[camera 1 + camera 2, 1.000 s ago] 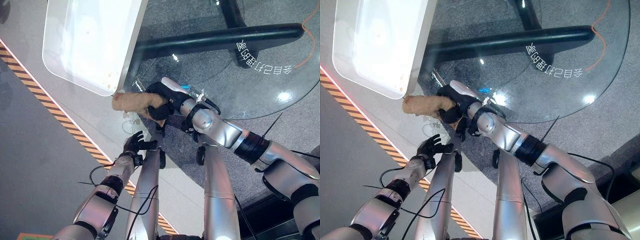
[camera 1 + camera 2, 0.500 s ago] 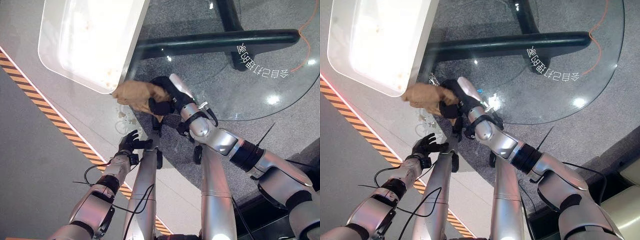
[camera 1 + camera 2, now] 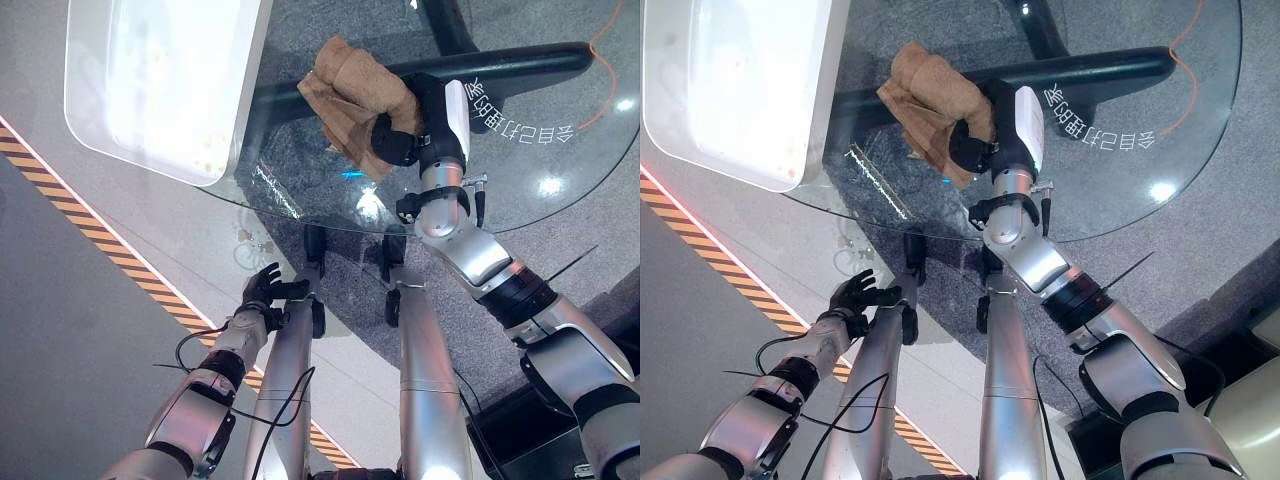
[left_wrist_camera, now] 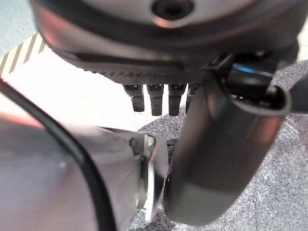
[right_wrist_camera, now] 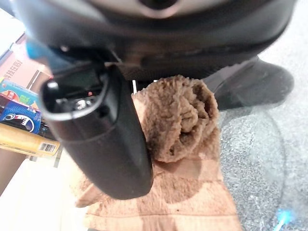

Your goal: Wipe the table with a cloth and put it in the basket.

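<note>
Now your right hand (image 3: 415, 125) reaches out over the glass table (image 3: 560, 150), fingers curled round the bunched brown cloth (image 3: 355, 95) at twelve o'clock. Your left hand (image 3: 265, 287) hangs low at seven o'clock, fingers loosely spread.

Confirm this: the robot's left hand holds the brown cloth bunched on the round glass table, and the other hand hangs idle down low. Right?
Not quite: it is the right hand that grips the brown cloth on the round glass table, as the left eye view shows. The left hand is the idle one hanging low.
</note>
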Robot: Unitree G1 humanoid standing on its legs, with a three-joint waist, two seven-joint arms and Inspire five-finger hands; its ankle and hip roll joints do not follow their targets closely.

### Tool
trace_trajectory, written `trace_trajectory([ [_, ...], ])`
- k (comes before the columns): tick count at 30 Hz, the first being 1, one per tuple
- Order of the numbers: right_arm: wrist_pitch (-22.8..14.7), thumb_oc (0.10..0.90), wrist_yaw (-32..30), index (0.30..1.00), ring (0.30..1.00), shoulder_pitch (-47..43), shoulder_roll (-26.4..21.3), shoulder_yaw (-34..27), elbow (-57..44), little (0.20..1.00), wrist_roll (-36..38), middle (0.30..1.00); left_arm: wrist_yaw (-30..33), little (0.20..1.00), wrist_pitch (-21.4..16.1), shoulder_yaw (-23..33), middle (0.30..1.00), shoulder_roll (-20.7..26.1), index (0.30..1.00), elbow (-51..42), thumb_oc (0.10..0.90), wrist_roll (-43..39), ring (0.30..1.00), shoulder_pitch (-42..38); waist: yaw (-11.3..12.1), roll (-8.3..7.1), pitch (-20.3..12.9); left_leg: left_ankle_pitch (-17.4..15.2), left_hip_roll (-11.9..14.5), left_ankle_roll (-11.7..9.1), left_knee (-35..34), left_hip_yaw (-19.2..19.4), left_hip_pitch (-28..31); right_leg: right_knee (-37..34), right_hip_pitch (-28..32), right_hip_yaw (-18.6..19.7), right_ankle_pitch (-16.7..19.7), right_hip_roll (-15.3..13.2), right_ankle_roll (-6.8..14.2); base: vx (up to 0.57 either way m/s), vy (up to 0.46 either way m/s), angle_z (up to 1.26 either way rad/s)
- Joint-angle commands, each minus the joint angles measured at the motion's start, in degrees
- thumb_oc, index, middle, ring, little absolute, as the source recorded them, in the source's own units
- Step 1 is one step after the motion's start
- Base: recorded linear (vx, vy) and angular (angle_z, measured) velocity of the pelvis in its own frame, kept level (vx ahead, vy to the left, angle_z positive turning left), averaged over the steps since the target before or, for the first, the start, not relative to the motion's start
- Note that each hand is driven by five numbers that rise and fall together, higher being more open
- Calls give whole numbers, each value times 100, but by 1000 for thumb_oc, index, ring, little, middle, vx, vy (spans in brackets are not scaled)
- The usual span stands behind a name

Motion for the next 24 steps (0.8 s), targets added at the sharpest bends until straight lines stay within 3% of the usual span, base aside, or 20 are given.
trace_trajectory([
  [1, 82, 100, -330, 300, 300, -128, -352, -356, -114, 200, -291, 300, 157, 900, 123, 148, 900, -127, 900, 229, 800, -59, 900, 377, 5, 274, 32, -468, 71, 27, 156, -39, 3, -657, -243, 619, 652, 50, 466, 0, 0, 0],
  [7, 95, 100, -492, 300, 300, -519, -597, -514, 715, 200, -196, 300, 90, 900, 214, 203, 900, -103, 900, 378, 800, -81, 900, 213, 21, 281, 32, -495, 114, 29, 209, 7, 11, -608, -235, 554, 643, -18, 460, 2, 2, -1],
  [12, -135, 100, -840, 300, 300, -548, -790, -755, 1229, 200, 56, 300, 114, 900, 292, 204, 900, -16, 900, 384, 800, -183, 900, 129, 15, 258, 32, -522, 157, 36, 241, 57, -10, -573, -250, 512, 638, -59, 463, 5, 3, -3],
  [24, -1429, 100, -2160, 300, 300, -91, -1182, -1809, 1633, 200, 665, 300, 212, 900, 158, 268, 900, -8, 900, 371, 800, -305, 900, 211, -114, 221, 32, -584, 172, 72, 177, 147, 80, -689, -189, 500, 666, -43, 493, 5, 2, -8],
])
